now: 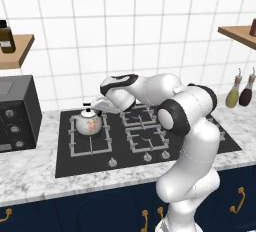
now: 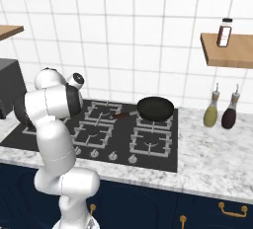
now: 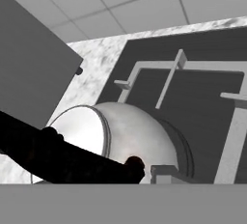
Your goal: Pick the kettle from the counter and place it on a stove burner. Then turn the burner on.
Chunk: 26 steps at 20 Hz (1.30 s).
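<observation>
Risk: tipping kettle (image 1: 90, 124) if claw (image 1: 95, 105) pulls away while snagged on thin handle; knob row at front edge of cooktop (image 1: 80, 166) then awkward to reach past kettle. Kettle standing upright on large stove burner (image 1: 90, 136), at left end of cooktop, off surface (image 1: 30, 171). Arm folded low, reaching left across cooktop, hand tilted down over kettle top. Claw state: cannot tell; handle close against camera in hand view.

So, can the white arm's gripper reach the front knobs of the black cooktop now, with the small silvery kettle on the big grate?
Probably yes. The gripper is at the small silvery kettle on the wide square grate, and the row of round knobs in front looks uncovered; nothing stands between them.
</observation>
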Tool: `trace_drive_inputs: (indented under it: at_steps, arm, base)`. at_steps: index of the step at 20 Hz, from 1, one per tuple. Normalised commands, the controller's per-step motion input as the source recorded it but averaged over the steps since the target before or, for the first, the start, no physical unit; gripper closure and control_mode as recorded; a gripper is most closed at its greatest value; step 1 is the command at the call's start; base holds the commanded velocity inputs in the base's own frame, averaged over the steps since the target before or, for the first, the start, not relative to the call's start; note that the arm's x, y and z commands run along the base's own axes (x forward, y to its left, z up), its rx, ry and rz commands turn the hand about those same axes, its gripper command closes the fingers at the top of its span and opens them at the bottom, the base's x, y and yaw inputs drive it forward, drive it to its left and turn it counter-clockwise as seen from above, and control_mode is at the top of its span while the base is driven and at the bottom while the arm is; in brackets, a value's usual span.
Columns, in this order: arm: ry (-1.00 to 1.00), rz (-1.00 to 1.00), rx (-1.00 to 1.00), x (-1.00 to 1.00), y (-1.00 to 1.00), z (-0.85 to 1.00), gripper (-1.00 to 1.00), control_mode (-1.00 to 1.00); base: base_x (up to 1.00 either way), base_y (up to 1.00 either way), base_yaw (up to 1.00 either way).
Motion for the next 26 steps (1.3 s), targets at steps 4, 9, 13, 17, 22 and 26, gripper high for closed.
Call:
trace_drive_inputs:
  at_steps: [4, 9, 13, 17, 22, 26]
  arm:
    - [0.0, 0.0, 0.0, 0.0, 0.0, 0.0, -1.0, -1.0]
    - [-0.05, 0.0, 0.0, 0.0, 0.0, 0.11, -1.0, -1.0]
    - [-0.08, -0.03, 0.0, 0.0, 0.0, 0.16, -1.0, -1.0]
    - [-0.13, -0.01, 0.0, -0.19, 0.0, 0.49, -1.0, -1.0]
    - [-0.13, 0.0, 0.02, -0.96, -0.39, 0.48, -1.0, -1.0]
    - [0.0, 0.0, 0.0, -1.0, -0.37, 0.17, -1.0, -1.0]
  base:
    - [0.0, 0.0, 0.0]
    - [0.0, 0.0, 0.0]
    - [0.0, 0.0, 0.0]
    - [0.0, 0.0, 0.0]
    - [0.0, 0.0, 0.0]
    - [0.0, 0.0, 0.0]
